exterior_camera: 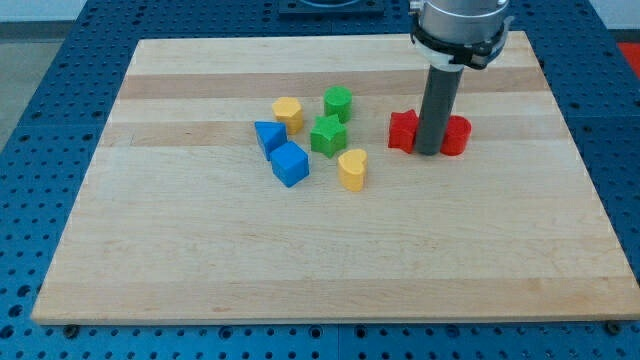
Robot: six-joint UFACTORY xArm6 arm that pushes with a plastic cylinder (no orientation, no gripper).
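My tip (428,152) rests on the board between two red blocks: one red block (403,131) on its left and another red block (457,135) on its right, both touching or nearly touching the rod. Further toward the view's left sits a cluster: a green star-shaped block (328,136), a green cylinder (338,102), a yellow hexagonal block (288,112), a yellow heart-shaped block (352,169), a blue triangular block (268,135) and a blue cube (290,164).
The wooden board (330,260) lies on a blue perforated table (40,120). The arm's grey wrist (460,25) hangs over the board's top right.
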